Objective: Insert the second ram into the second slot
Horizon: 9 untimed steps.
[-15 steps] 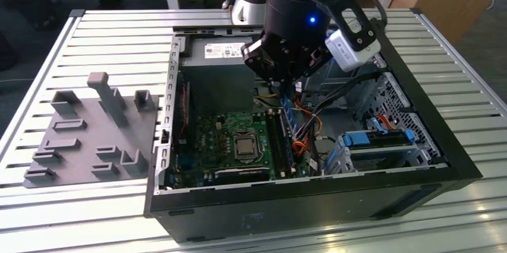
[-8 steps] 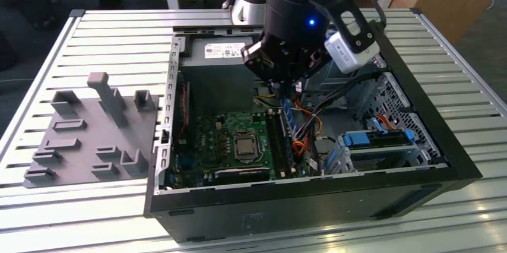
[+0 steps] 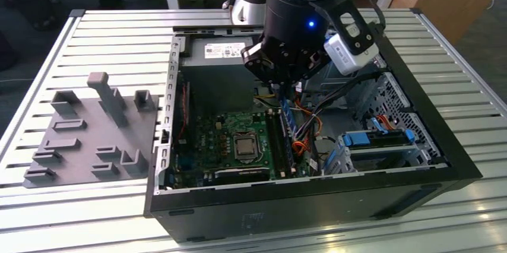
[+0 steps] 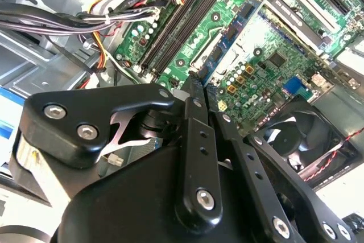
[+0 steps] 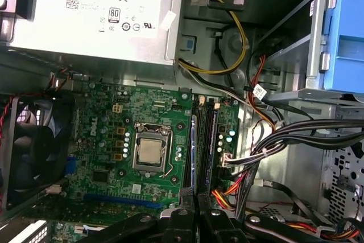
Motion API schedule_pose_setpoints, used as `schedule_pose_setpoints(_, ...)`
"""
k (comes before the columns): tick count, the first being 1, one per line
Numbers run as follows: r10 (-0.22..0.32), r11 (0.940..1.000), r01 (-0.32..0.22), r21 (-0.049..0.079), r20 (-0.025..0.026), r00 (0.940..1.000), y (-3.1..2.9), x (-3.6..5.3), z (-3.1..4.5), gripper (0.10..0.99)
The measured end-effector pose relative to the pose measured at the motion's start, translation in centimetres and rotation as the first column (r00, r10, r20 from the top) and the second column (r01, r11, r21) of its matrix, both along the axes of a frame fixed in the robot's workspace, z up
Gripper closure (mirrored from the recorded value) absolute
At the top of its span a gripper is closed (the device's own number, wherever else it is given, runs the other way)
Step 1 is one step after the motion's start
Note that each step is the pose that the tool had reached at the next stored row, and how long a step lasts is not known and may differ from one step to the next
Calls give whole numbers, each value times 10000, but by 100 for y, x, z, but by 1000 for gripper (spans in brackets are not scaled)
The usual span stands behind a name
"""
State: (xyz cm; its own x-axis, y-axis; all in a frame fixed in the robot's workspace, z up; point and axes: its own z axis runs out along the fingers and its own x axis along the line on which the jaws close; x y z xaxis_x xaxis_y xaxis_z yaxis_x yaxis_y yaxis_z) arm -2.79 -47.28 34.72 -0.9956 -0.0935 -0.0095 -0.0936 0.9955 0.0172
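- Second ram [image 5: 194,152], a thin blue stick, is standing on edge along the black memory slots [image 5: 206,146], beside the processor socket [image 5: 151,153].
- Whether it is fully seated is hard to make out.
- Gripper [image 5: 197,211] is sitting directly over one end of it, hiding that end; the claw is closed.
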Motion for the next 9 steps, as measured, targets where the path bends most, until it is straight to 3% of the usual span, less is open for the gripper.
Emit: schedule_pose_setpoints(9, -479, 9989, 479, 0, 0, 9989, 0, -1, -7, 949)
